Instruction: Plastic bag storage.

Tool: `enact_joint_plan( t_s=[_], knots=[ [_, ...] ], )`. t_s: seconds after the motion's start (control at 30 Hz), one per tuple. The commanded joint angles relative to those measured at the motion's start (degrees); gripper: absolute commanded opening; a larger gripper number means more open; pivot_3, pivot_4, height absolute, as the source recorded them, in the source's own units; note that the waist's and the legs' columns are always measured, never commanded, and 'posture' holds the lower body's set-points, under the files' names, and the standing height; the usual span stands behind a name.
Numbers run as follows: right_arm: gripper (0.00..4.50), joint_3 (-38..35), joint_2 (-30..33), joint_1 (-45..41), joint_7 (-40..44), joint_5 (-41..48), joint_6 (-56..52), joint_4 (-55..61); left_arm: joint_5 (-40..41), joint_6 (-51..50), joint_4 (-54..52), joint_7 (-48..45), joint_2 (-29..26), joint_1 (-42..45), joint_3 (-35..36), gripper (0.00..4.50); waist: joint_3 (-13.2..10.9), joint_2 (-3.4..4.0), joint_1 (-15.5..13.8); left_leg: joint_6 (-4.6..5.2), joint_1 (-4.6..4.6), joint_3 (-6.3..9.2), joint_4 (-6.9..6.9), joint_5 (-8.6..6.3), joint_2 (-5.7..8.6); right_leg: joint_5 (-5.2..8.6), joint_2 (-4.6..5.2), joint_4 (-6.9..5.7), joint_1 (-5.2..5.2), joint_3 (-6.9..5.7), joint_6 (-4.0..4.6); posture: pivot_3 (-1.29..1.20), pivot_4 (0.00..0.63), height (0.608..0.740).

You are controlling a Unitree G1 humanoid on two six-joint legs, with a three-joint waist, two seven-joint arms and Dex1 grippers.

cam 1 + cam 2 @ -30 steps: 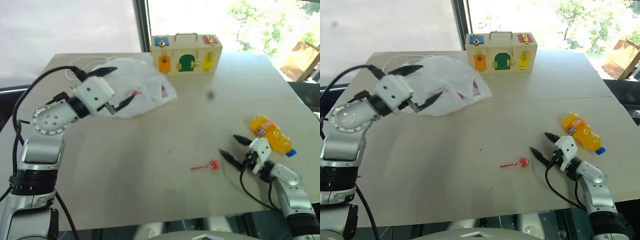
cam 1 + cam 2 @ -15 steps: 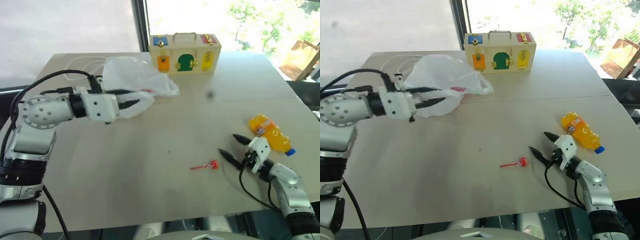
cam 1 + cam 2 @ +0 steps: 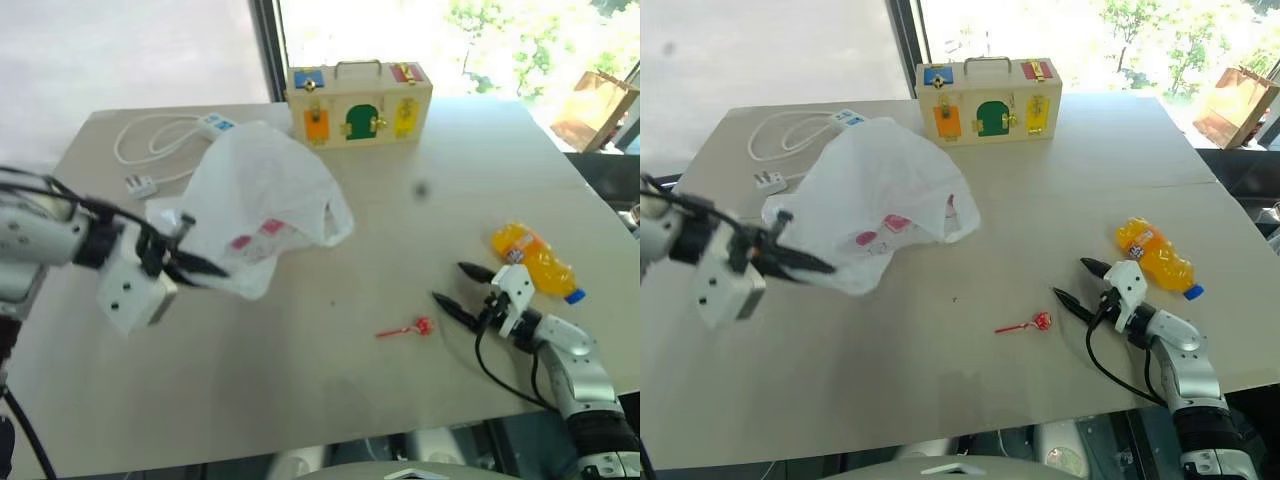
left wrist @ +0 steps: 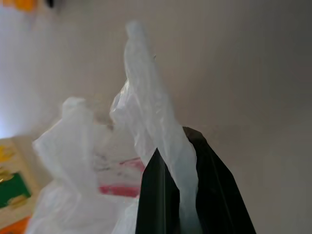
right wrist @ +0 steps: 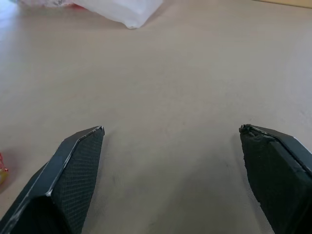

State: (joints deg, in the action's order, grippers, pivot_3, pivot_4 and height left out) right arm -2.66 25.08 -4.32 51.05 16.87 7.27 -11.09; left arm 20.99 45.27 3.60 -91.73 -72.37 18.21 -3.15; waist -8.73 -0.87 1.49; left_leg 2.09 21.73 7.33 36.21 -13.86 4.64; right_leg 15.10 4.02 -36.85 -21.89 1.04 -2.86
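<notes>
Your right tool (image 3: 468, 285) idles spread wide by the lollipop (image 3: 408, 329). Left tool (image 3: 205, 268) is pinched on the bag (image 3: 262, 205), mid-table before the toy box (image 3: 358, 101). Step: gathering. Next, let go and bring the left tool to the bag's near edge.

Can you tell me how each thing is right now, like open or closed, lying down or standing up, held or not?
plastic bag: crumpled, one edge pinched and lifted by the left gripper.
left gripper: shut on the bag.
right gripper: open, holding nothing, low over the table.
wooden toy box: upright, its little doors shut.
orange bottle: lying on its side.
lollipop: lying flat.
white cable: loosely looped, lying on the table.
</notes>
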Motion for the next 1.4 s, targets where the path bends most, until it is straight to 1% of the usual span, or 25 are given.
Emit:
enact_joint_plan(
  t_s=[0.03, 0.07, 0.13, 0.2, 0.23, 0.27, 0.3, 0.33, 0.37, 0.43, 0.47, 0.57, 0.63, 0.7, 0.77, 0.83, 0.9, 1.03, 1.13, 1.27, 1.4],
  knots=[
    [4.50, 0.81, -0.14, 1.48, -0.47, -0.83, -1.47, -1.31, 3.06, -6.67, -6.84, 6.85, 1.85, -6.76, 3.98, 0.81, -0.04, 0.00, 0.02, 0.00, 0.01, 0.02, -0.01, 0.00, 0.00, 0.00, 0.00, -0.01, 0.00, -0.01, 0.00, 0.00, 0.150, 0.739],
    [4.50, 0.70, -0.11, 1.84, -0.57, -0.81, -1.44, -1.07, 3.65, -9.39, -8.45, 10.26, 3.34, -7.96, 5.57, 1.25, -0.11, -0.03, -0.17, 0.00, 0.02, 0.05, -0.01, 0.00, 0.00, 0.00, 0.00, -0.01, -0.01, -0.05, 0.00, 0.00, 0.150, 0.739],
    [4.50, 0.50, -0.02, 2.59, -0.77, -0.80, -1.31, -0.61, 9.48, -20.29, -13.93, 18.96, 5.92, -11.46, 9.55, 2.23, -0.25, -0.10, -0.53, 0.00, 0.03, 0.10, 0.01, 0.00, -0.01, 0.00, -0.01, -0.04, -0.01, -0.11, 0.00, 0.00, 0.150, 0.739],
    [4.50, 0.15, 0.09, 3.41, -0.93, -0.65, -1.21, -0.21, 14.10, -28.74, -19.09, 27.05, 9.24, -15.75, 14.54, 3.29, -0.28, -0.08, -0.71, 0.00, 0.03, 0.12, 0.03, 0.00, -0.02, 0.01, -0.01, -0.05, 0.03, -0.13, -0.01, 0.00, 0.150, 0.739],
    [4.50, 0.06, -0.04, 3.83, -1.15, -0.73, -1.10, -0.37, 15.81, -32.01, -25.11, 36.33, 15.11, -22.07, 18.55, 3.78, -0.30, -0.05, -0.70, 0.00, 0.03, 0.12, 0.04, 0.00, -0.01, 0.02, 0.00, -0.04, 0.03, -0.12, -0.03, 0.00, 0.150, 0.739],
    [4.50, 0.20, -0.28, 4.06, -1.30, -0.95, -0.80, -0.72, 14.78, -33.33, -31.56, 45.02, 22.35, -28.97, 21.73, 4.21, -0.30, 0.07, -0.27, 0.00, 0.02, 0.11, 0.04, 0.00, -0.01, 0.01, 0.00, -0.04, 0.04, -0.13, -0.02, 0.00, 0.150, 0.739],
    [4.50, 0.35, -0.44, 4.17, -1.42, -1.11, -0.59, -0.99, 13.75, -34.60, -36.45, 50.97, 27.51, -33.77, 23.96, 4.44, -0.21, 0.18, 0.00, 0.04, -0.03, -0.03, -0.08, -0.03, -0.03, -0.02, 0.02, 0.10, 0.07, 0.07, -0.06, 0.00, 0.150, 0.739],
    [4.50, 0.43, -0.48, 4.26, -1.44, -1.17, -0.41, -1.16, 12.66, -35.84, -39.89, 54.38, 30.86, -36.56, 25.27, 4.44, -0.19, 0.14, 0.08, 0.21, -0.06, -0.26, -0.09, -0.14, 0.01, -0.03, 0.10, 0.13, 0.08, 0.28, -0.11, 0.00, 0.150, 0.739],
    [4.50, 0.64, -0.62, 4.16, -1.42, -1.24, -0.42, -1.24, 9.20, -34.76, -43.08, 57.58, 35.97, -39.59, 27.13, 4.44, -0.15, -0.24, 0.04, 0.29, -0.09, -0.38, -0.08, -0.22, 0.03, -0.03, 0.13, 0.10, 0.07, 0.40, -0.14, 0.00, 0.150, 0.739],
    [4.50, 1.06, -0.80, 3.79, -1.24, -1.36, -0.44, -1.55, 5.45, -34.39, -48.42, 63.04, 44.40, -46.10, 28.83, 4.44, -0.07, -0.52, -0.84, 0.11, 0.00, -0.23, -0.03, -0.31, -0.09, -0.03, -0.02, 0.10, 0.04, 0.20, -0.10, 0.00, 0.150, 0.739],
    [4.50, 1.21, -0.80, 3.55, -1.02, -1.45, -0.34, -1.91, 4.32, -34.38, -50.89, 64.67, 47.76, -49.49, 28.31, 4.44, 0.02, -0.69, -1.11, 0.06, -0.04, -0.21, 0.00, -0.33, -0.14, -0.03, -0.05, 0.09, 0.07, 0.15, -0.09, 0.00, 0.150, 0.739],
    [4.50, 1.72, -0.49, 2.41, 0.05, -1.86, 0.13, -3.50, 4.33, -36.74, -57.94, 67.68, 55.79, -61.86, 19.61, 4.44, -0.02, -0.67, -1.20, -0.22, -0.04, -0.39, 0.18, -0.50, -0.22, 0.06, 0.01, 0.16, 0.26, 0.21, 0.08, 0.00, 0.150, 0.739],
    [4.50, 1.92, -0.17, 1.59, 0.67, -2.12, 0.34, -4.31, 4.08, -37.32, -60.67, 68.63, 59.09, -67.85, 13.53, 4.44, -0.11, -0.81, -1.24, -0.22, -0.02, -0.67, 0.32, -0.52, -0.24, 0.18, 0.13, 0.20, 0.40, 0.38, -0.19, 0.00, 0.150, 0.739],
    [4.50, 1.78, 0.10, 0.72, 1.05, -2.07, 0.17, -4.93, 4.36, -38.02, -61.51, 67.55, 59.82, -71.97, 6.73, 4.44, -0.20, -0.94, -1.38, -0.22, 0.04, -0.73, 0.35, -0.53, -0.34, 0.21, 0.17, 0.19, 0.43, 0.28, -0.23, 0.00, 0.150, 0.739],
    [4.50, 1.76, 0.42, 0.04, 1.56, -2.13, 0.17, -5.47, 4.59, -39.08, -60.91, 67.07, 59.60, -73.75, 1.80, 4.44, -0.26, -0.91, -1.31, -0.22, 0.04, -0.94, 0.35, -0.53, -0.65, 0.21, 0.13, 0.16, 0.42, 0.16, -0.23, 0.00, 0.150, 0.739],
    [4.50, 1.86, 0.59, -0.29, 1.92, -2.18, 0.23, -5.79, 6.21, -40.56, -59.85, 68.30, 59.82, -73.50, -0.38, 4.44, -0.36, -0.76, -1.17, -0.23, 0.23, -1.27, 0.34, -0.54, -0.96, 0.21, 0.13, 0.13, 0.43, 0.03, -0.23, 0.00, 0.150, 0.739],
    [4.50, 2.12, 0.74, -0.51, 2.27, -2.36, 0.40, -5.99, 6.84, -42.98, -57.84, 70.53, 60.40, -68.50, -0.88, 4.44, -0.41, -0.67, -1.07, -0.23, 0.19, -1.31, 0.34, -0.54, -1.05, 0.21, 0.12, 0.08, 0.39, -0.08, -0.23, 0.00, 0.150, 0.739],
    [4.50, 2.18, 0.71, -0.31, 2.07, -2.35, 0.18, -5.26, 3.06, -47.33, -52.94, 74.68, 60.95, -57.77, -0.79, 4.44, -0.35, -0.62, -0.86, -0.26, 0.05, -1.32, 0.36, -0.48, -1.15, 0.18, 0.00, 0.08, 0.22, -0.25, -0.19, 0.00, 0.150, 0.739],
    [4.50, 1.80, 1.02, 0.34, 1.62, -2.27, -0.10, -4.32, 1.17, -48.37, -49.80, 77.15, 62.10, -52.38, -0.44, 4.44, -0.31, -0.63, -0.90, -0.07, 0.04, -1.33, 0.45, -0.29, -1.15, 0.00, -0.11, 0.09, 0.22, -0.21, 0.07, 0.00, 0.150, 0.739],
    [4.50, 1.44, 1.35, 1.28, 1.25, -2.26, -0.13, -3.44, 2.09, -50.82, -47.49, 79.07, 63.30, -49.97, -0.41, 4.44, -0.29, -0.66, -0.93, -0.06, 0.07, -1.36, 0.45, -0.30, -1.09, -0.03, -0.05, 0.15, 0.23, -0.16, 0.02, 0.00, 0.150, 0.739],
    [4.50, 1.40, 1.47, 1.51, 0.82, -2.20, -0.21, -3.17, 1.38, -50.38, -46.58, 77.94, 62.28, -47.85, 0.27, 4.44, -0.33, -0.60, -1.23, -0.06, 0.09, -1.36, 0.45, -0.30, -1.11, 0.00, -0.03, 0.15, 0.23, -0.17, 0.07, 0.00, 0.150, 0.739]
  ],
)
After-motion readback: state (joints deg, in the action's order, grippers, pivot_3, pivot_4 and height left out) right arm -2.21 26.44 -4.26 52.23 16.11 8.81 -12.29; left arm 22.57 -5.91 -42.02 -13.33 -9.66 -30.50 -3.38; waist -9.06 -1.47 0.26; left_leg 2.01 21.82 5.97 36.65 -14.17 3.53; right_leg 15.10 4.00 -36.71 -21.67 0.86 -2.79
